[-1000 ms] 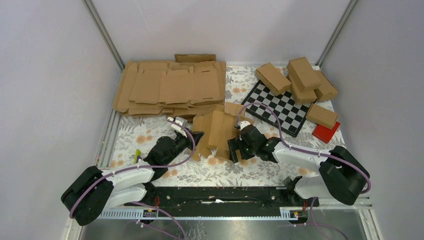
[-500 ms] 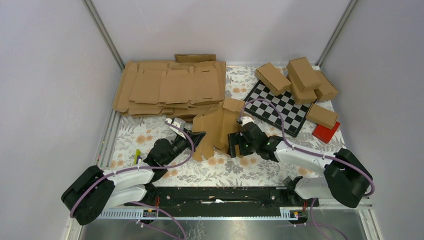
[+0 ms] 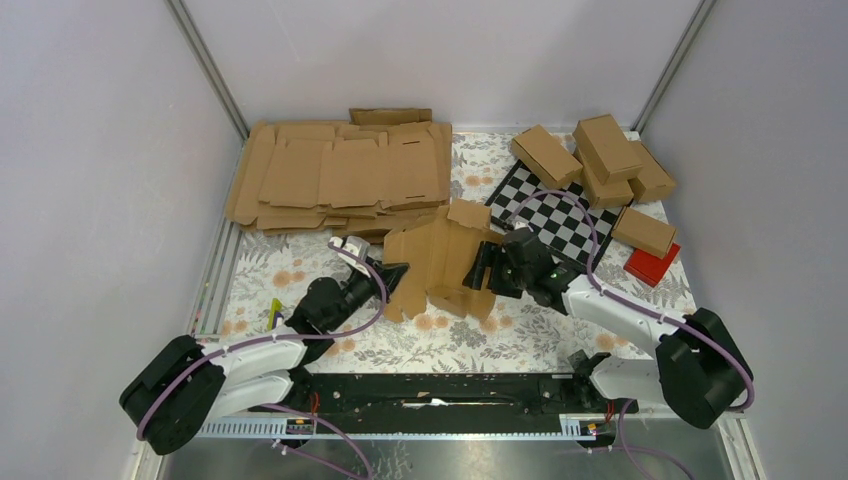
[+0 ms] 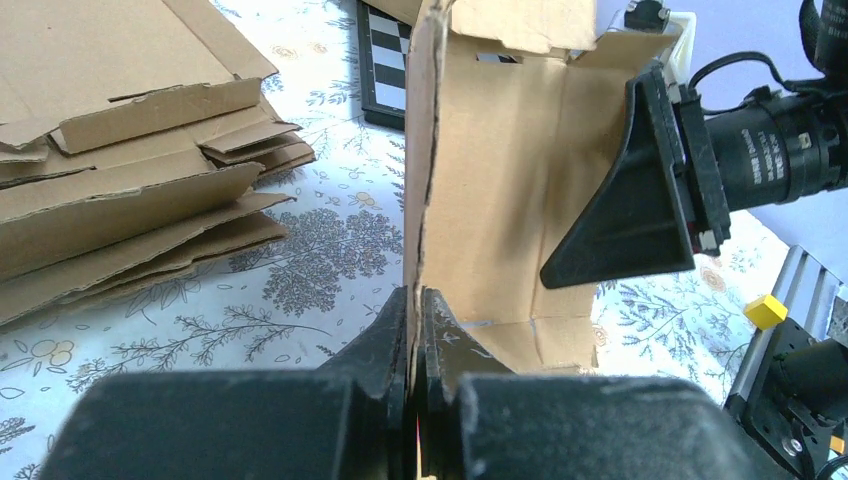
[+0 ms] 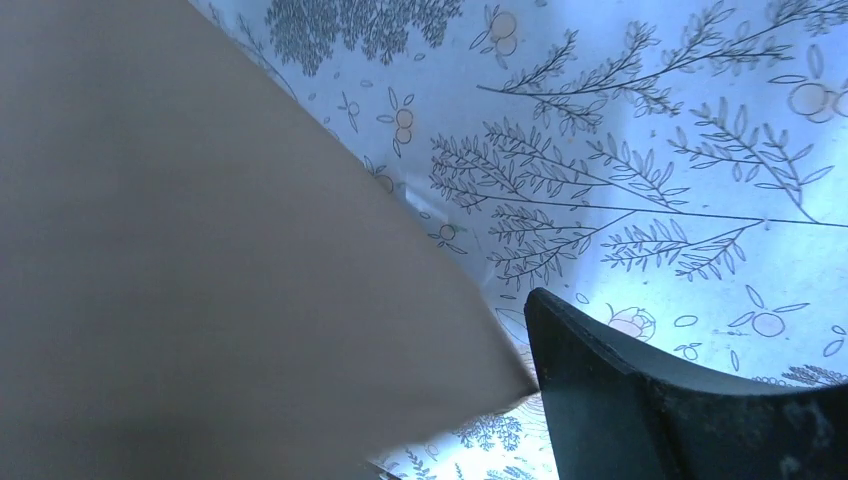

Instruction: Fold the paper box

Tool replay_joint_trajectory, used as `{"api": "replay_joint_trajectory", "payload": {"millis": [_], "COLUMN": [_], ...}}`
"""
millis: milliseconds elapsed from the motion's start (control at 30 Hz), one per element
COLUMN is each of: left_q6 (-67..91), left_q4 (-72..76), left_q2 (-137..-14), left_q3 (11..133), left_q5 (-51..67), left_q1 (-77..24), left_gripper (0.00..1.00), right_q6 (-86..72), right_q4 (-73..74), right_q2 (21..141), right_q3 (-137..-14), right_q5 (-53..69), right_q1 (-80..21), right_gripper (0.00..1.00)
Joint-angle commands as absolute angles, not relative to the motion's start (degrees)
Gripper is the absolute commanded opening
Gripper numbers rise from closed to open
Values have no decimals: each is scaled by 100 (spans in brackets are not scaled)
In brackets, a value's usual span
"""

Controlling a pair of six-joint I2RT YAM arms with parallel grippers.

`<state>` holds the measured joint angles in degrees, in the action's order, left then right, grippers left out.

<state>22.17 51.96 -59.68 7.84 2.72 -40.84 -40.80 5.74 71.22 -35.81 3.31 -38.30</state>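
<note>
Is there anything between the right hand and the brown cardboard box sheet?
Nothing visible. The right hand is at the right side of the partly folded brown cardboard box sheet, jaws open. The left hand pinches its left edge.

In the right wrist view the box [image 5: 200, 250] is only a blurred brown surface running out of the frame, and one finger [image 5: 640, 400] of the right gripper [image 3: 483, 268] shows while the other is hidden, so I cannot tell if the jaws hold the panel. In the left wrist view the body of the left gripper [image 4: 415, 310] is a dark blur at the bottom, and the box top and the sheets [image 4: 120, 190] are cut by the frame. From above, the cartons [image 3: 645, 230] partly hide the red box [image 3: 650, 266] and the board [image 3: 560, 215].
</note>
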Motion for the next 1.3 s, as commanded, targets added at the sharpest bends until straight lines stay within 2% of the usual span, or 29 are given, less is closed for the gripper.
{"api": "replay_joint_trajectory", "payload": {"millis": [0, 133, 333, 467, 600, 700, 833, 1000, 1133, 1267], "left_q6": [2065, 2057, 2051, 2024, 2005, 2004, 1995, 1969, 1952, 1934], "left_q4": [5176, 5165, 5089, 4962, 4988, 5047, 5041, 5036, 4969, 4953], "left_q2": [-5732, -5670, -5617, -5537, -5510, -5542, -5574, -5557, -5669, -5665], "left_q3": [733, 712, 716, 712, 694, 698, 721, 720, 792, 800], "left_q5": [22, -147, -271, -441, -371, -276, -214, -161, -141, -130], "left_q1": [-4122, -4121, -4125, -4122, -4123, -4122, -4122, -4121, -4121, -4120], "left_gripper": [0, 0, 0, 0, 0, 0, 0, 0, 0, 0], "right_q6": [-4484, -4477, -4513, -4385, -4498, -4585, -4416, -3654, -3155, -3136], "right_q4": [680, 743, 747, 618, 239, -83, 158, 305, 302, 157], "right_q2": [6841, 7036, 7129, 6978, 6865, 6823, 6798, 7010, 7776, 8387], "right_q3": [-3563, -3482, -3280, -2998, -2670, -2590, -2747, -2978, -3303, -3464], "right_q5": [694, 975, 986, 836, 814, 700, 90, -519, -90, 1056], "right_q1": [-3581, -3479, -3455, -3458, -3459, -3461, -3454, -3297, -3036, -2682], "right_gripper": [81, 83, 80, 85, 76, 74, 86, 89, 88, 82]}}
